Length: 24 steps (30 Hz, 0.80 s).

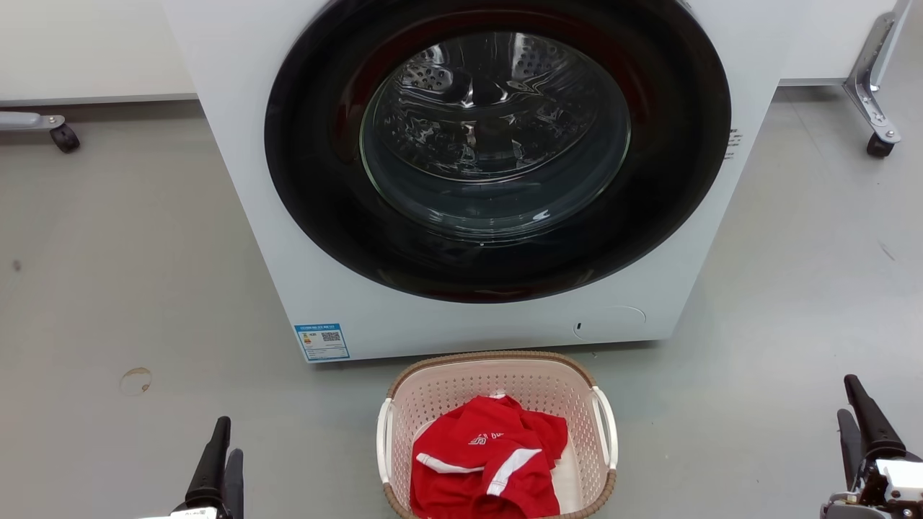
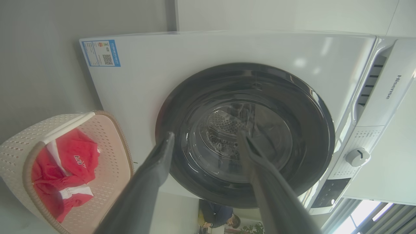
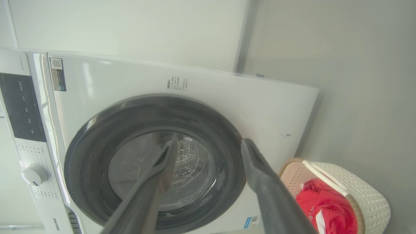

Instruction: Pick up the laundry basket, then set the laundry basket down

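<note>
The laundry basket (image 1: 461, 389) sits on the grey floor (image 1: 108, 288) just in front of the white washer (image 1: 238, 180), with a red garment (image 1: 483, 461) crumpled inside. It lies between the two claws, well apart from each: the left claw (image 1: 228, 436) to its left, the right claw (image 1: 851, 402) to its right. Both claws stand open and empty.

One washer (image 1: 461, 324), one laundry basket (image 1: 505, 380) — one red garment (image 1: 490, 461).

A big white washer (image 1: 433, 324) (round door (image 1: 497, 151) shut) stands at 12 o'clock; a red shirt (image 1: 483, 461) lies at 6.
</note>
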Available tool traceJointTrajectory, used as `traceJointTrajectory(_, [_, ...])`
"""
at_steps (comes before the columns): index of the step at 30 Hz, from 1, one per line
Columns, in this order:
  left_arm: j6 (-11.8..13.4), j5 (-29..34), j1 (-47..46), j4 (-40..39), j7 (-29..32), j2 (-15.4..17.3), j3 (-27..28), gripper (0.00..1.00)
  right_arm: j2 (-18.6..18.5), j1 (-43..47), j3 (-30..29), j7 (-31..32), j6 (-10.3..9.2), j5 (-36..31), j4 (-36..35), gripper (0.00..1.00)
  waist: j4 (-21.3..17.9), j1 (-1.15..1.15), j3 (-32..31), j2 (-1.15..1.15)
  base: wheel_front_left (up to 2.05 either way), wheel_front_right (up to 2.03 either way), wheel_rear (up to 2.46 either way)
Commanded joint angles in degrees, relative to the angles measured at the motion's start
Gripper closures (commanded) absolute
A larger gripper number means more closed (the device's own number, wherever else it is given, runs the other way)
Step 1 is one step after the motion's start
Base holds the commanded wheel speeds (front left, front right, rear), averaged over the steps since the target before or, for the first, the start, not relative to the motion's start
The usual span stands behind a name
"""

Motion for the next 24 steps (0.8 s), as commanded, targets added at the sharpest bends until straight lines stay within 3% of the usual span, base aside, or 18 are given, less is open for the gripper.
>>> traceJointTrajectory(1, [-0.10, -0.06, -1.26, -1.82, -0.32, 0.49, -0.09, 0.00, -1.72, -2.00, 0.16, -0.67, 0.04, -0.53, -1.72, 0.00, 0.00, -0.01, 0.02, 0.00, 0.00, 0.00, 0.00])
traceJointTrajectory(12, [0.24, 2.72, -0.89, -2.75, -2.24, 0.88, -0.96, 0.00, -2.68, -2.36, 1.78, -2.74, 0.08, -3.99, -2.13, 0.00, 0.05, -0.02, 0.05, 0.00, 0.00, 0.00, 0.00])
traceJointTrajectory(24, [2.71, 12.13, -0.59, -3.92, -4.28, 1.34, -1.91, 0.00, -3.18, -3.18, 2.83, -5.08, 0.11, -13.46, -1.17, 0.00, 0.06, -0.02, -0.02, 0.00, 0.00, 0.00, 0.00])
